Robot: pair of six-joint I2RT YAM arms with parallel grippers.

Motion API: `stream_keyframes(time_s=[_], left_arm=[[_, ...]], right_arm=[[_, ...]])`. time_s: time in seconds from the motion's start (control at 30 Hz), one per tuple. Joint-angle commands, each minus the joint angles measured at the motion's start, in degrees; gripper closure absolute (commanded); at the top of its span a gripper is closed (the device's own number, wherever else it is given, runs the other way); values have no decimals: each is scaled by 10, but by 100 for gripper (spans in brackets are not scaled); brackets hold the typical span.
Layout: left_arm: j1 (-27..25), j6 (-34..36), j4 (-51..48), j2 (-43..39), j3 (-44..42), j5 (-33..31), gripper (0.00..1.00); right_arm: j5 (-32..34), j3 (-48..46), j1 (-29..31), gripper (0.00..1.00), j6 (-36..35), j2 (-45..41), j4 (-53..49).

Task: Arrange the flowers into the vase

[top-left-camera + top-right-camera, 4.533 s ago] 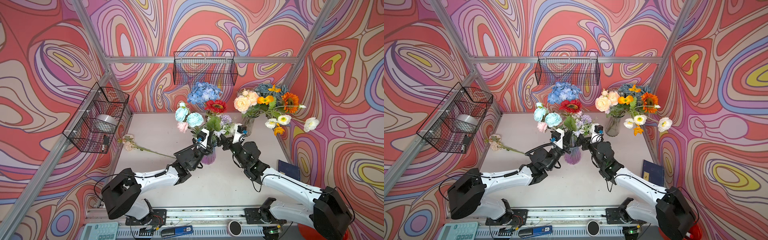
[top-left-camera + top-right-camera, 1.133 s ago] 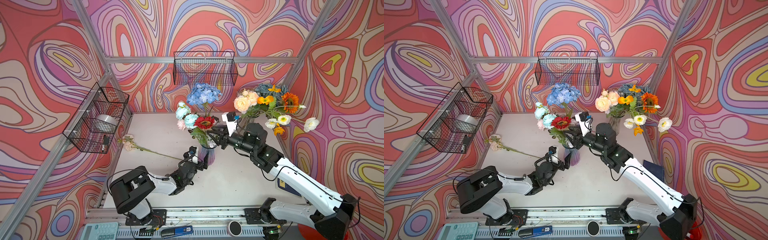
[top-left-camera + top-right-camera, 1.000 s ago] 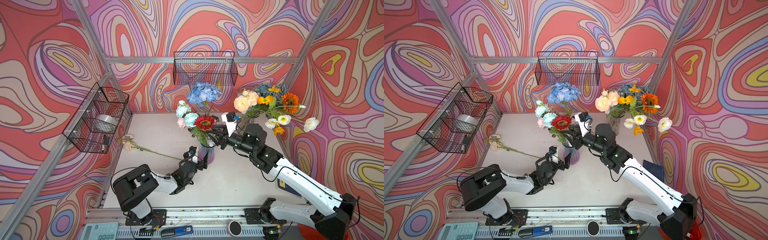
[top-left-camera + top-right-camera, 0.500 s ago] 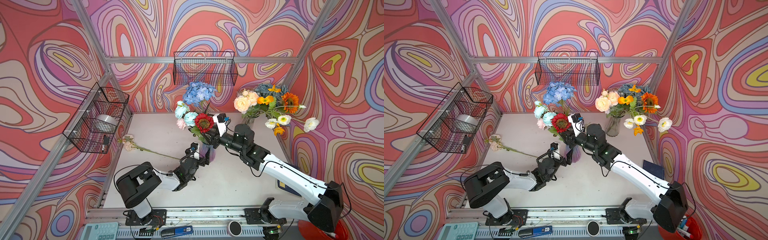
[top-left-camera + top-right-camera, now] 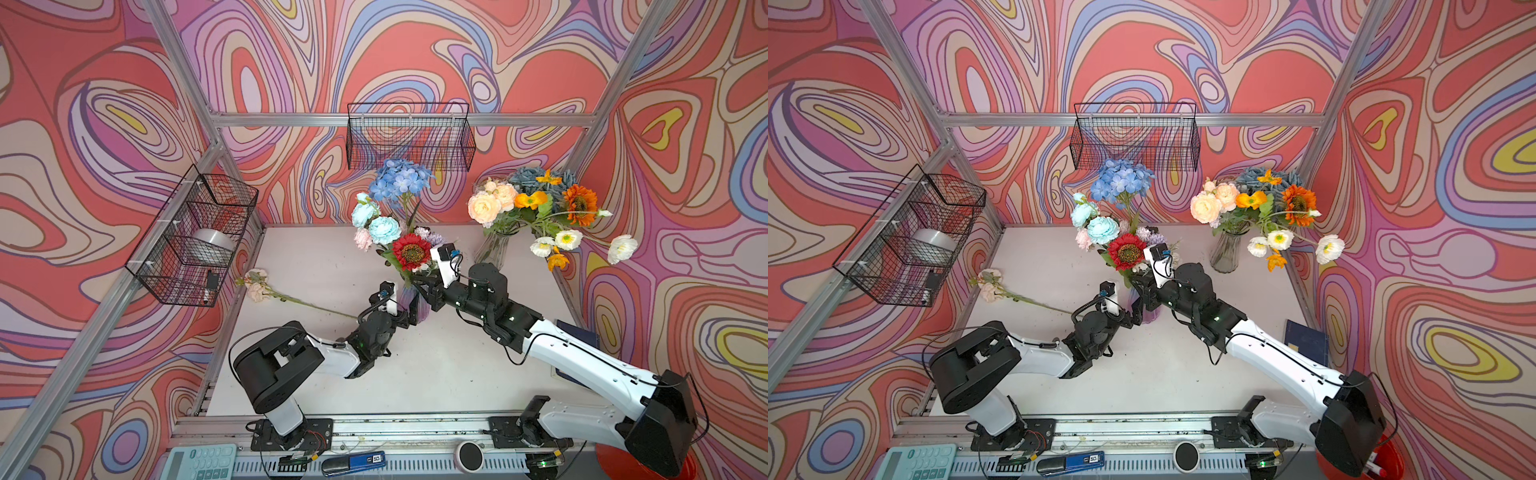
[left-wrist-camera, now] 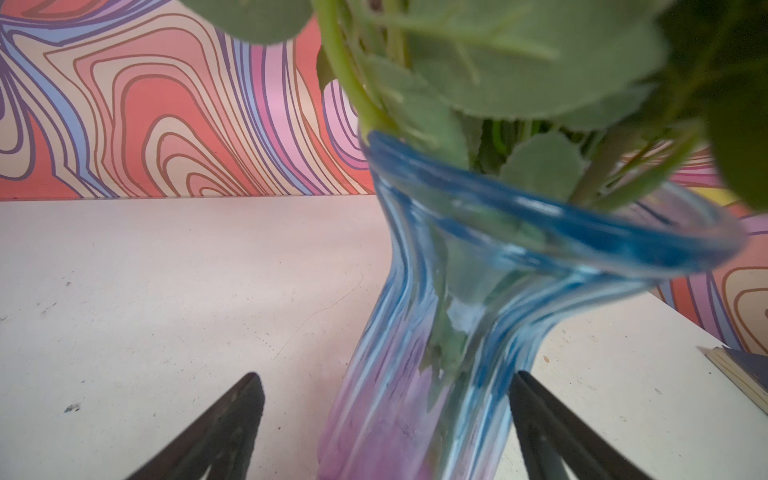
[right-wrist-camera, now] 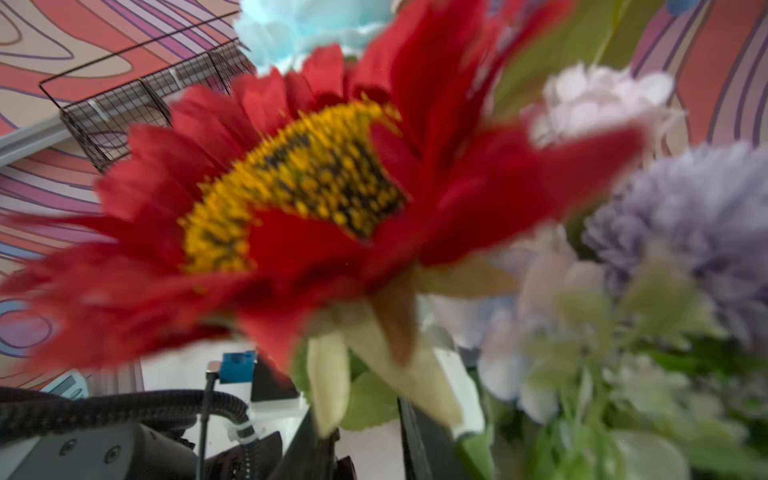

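Observation:
The blue and purple glass vase (image 5: 415,305) (image 6: 415,415) stands mid-table. It holds flowers: a blue hydrangea (image 5: 401,180), pale blue heads (image 5: 384,230), a red sunflower (image 5: 412,251) (image 7: 316,174) and lilac blooms (image 7: 685,208). My left gripper (image 5: 407,319) (image 6: 384,386) is open and straddles the vase's lower body; a gap shows beside one finger (image 6: 232,424). My right gripper (image 5: 419,286) (image 7: 365,436) sits at the vase's mouth under the sunflower, jaws narrowed but apart, with a green leaf between them. One peach flower (image 5: 256,286) lies loose on the table at the left.
A clear vase (image 5: 492,249) with a peach, orange and white bouquet (image 5: 540,203) stands at the back right. Wire baskets hang on the left wall (image 5: 195,232) and on the back wall (image 5: 409,137). A dark book (image 5: 577,328) lies at the right edge.
My right gripper has moved left to the vase's mouth while its jaws narrowed. The red sunflower and its neighbours have shifted slightly left. The left gripper stays at the vase.

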Motion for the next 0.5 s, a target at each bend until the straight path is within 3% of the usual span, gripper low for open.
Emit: stream_keyframes(time_s=[0.0, 0.17, 0.47], left_arm=[[5, 0, 21, -5, 12, 7, 5], [5, -20, -19, -51, -1, 19, 5], [5, -70, -187, -197, -71, 35, 5]], right_arm=[[35, -15, 2, 71, 0, -16, -14], [23, -3, 2, 70, 2, -24, -25], [30, -2, 2, 67, -4, -65, 12]])
